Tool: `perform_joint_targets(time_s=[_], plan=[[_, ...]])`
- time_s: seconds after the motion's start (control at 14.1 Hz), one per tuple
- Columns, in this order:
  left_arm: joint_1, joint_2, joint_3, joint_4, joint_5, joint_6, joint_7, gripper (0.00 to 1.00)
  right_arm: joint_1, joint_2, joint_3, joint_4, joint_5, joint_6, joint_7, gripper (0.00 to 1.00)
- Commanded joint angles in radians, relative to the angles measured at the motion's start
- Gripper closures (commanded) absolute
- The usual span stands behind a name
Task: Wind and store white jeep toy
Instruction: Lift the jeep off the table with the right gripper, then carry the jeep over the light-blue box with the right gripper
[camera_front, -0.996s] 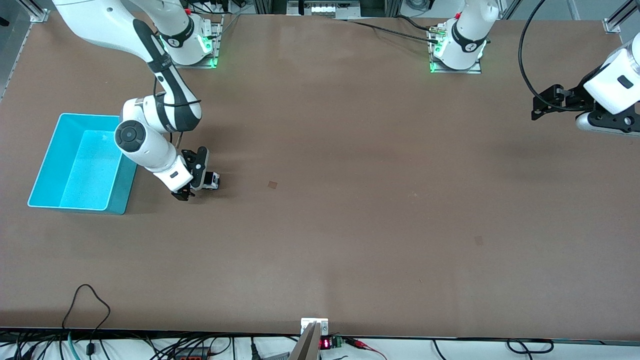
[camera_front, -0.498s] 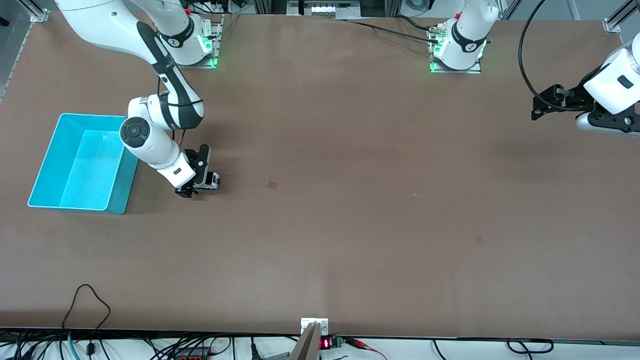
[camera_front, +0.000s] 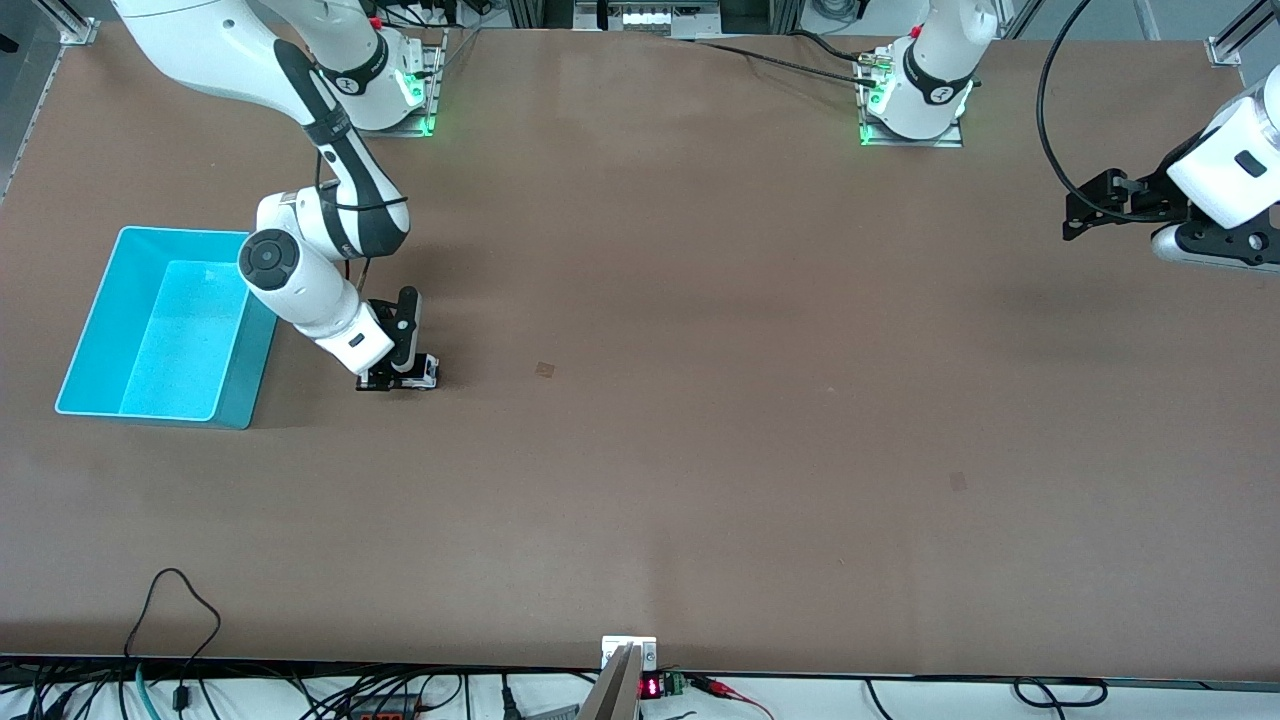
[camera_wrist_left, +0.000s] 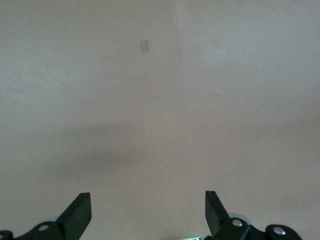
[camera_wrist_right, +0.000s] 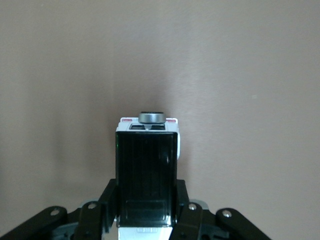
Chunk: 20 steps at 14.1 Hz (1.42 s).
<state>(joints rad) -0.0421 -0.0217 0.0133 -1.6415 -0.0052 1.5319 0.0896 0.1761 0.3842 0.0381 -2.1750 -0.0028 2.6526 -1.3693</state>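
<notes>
The right gripper (camera_front: 392, 378) is down at the table (camera_front: 700, 400), its fingers (camera_wrist_right: 109, 206) pressed against both sides of the jeep (camera_front: 424, 371), which sits on the tabletop just beside the bin (camera_front: 105, 330), toward the right arm's end of the table. In the right wrist view the jeep (camera_wrist_right: 147, 175) fills the space between the jaws, its black ribbed roof facing the camera, a white body edge showing under it, and a round grey spare wheel (camera_wrist_right: 152, 117) at the end pointing away from the wrist. The fingers touch the body near the end closest to the wrist, so the grip is clamped on the toy. The turquoise bin stands open-topped on the table, near the jeep but not touching it. The left arm waits at its own end of the table, its gripper (camera_front: 1080, 215) held over bare tabletop, well apart from the jeep; in the left wrist view its two fingertips (camera_wrist_left: 80, 212) stand wide apart with nothing between them, above plain brown surface with a small square patch (camera_wrist_left: 145, 45).
</notes>
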Motion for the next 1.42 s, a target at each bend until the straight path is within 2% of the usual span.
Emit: perform_joint_targets(time_s=[0.0,0.43,0.57,1.0,1.21,1.35], plan=[[-0.012,0.000,0.002,0.017,0.022,-0.018,-0.010,0.00,-0.007,-0.068,-0.007,0.062,0.006,-0.098,0.003,1.00],[-0.012,0.000,0.002,0.019,0.022,-0.018,-0.010,0.00,-0.147,-0.111,-0.015,0.216,0.007,-0.322,0.171,1.00],[-0.012,-0.001,0.004,0.017,0.022,-0.018,-0.010,0.00,-0.170,-0.151,-0.017,0.224,0.004,-0.371,0.266,1.00],[-0.010,-0.001,0.004,0.017,0.022,-0.019,-0.010,0.00,-0.173,-0.220,-0.142,0.222,-0.003,-0.447,0.479,1.00],[-0.010,0.000,0.004,0.017,0.022,-0.019,-0.010,0.00,-0.178,-0.231,-0.222,0.219,-0.011,-0.474,0.584,1.00],[-0.010,0.000,0.004,0.019,0.022,-0.019,-0.010,0.00,-0.198,-0.231,-0.251,0.195,-0.013,-0.473,0.666,1.00]])
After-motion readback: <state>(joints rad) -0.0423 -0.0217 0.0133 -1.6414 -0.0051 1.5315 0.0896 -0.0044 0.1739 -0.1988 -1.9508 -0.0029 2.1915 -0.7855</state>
